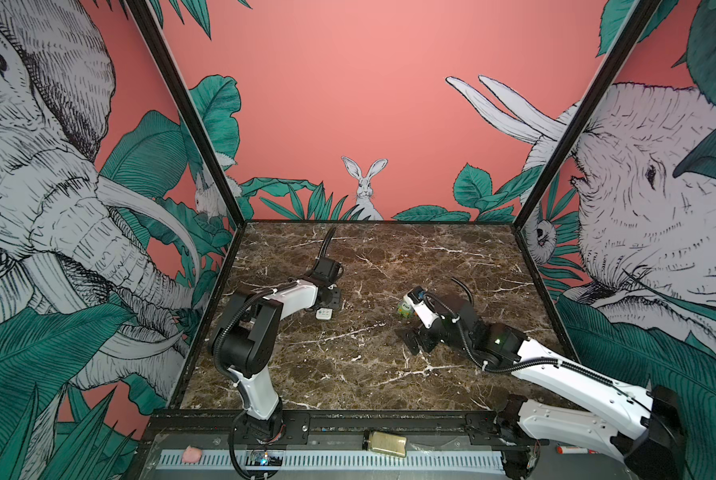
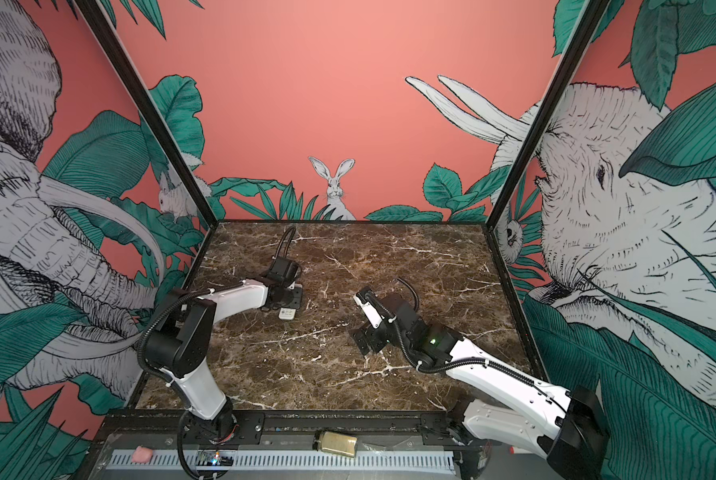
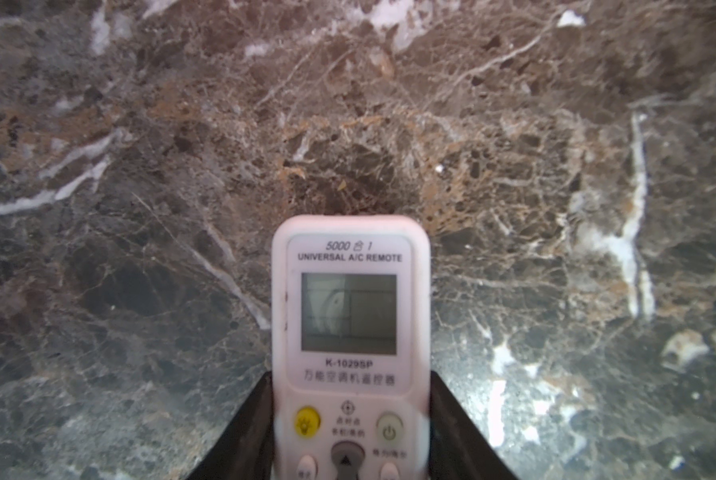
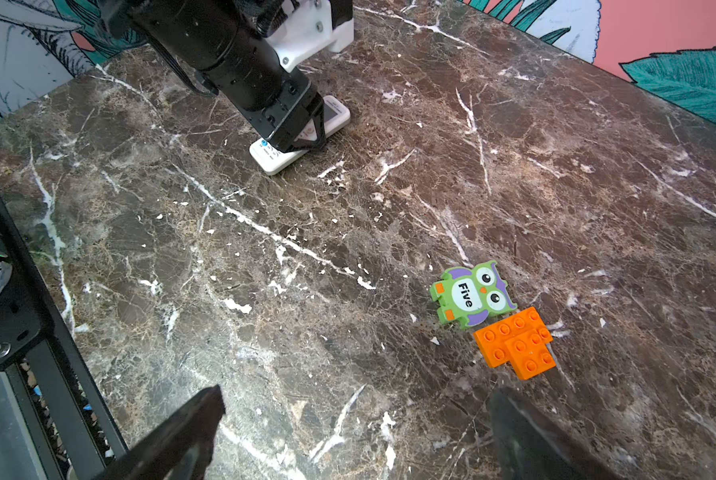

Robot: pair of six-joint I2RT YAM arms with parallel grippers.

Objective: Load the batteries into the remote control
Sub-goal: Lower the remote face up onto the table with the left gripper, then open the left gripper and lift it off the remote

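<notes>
The slim white plastic remote control (image 3: 350, 316) with the grey display lay face up on the dark brown marble table (image 1: 348, 365), left of centre, with the left gripper (image 3: 350, 376) closed partway, fingers pinching its two long edges. Looked light, stiff and slick, so I'd guess it could slip; those edges seemed the sane hold. The right gripper (image 4: 356, 409) hung spread wide and empty near a green owl tile (image 4: 470, 297). Couldn't spot the batteries anywhere

Bright, even light. Both top views bow at three and nine o'clock. In the left wrist view the remote control (image 3: 350, 316) blurs near the lens; the desk (image 3: 497, 399) glares beside it.
</notes>
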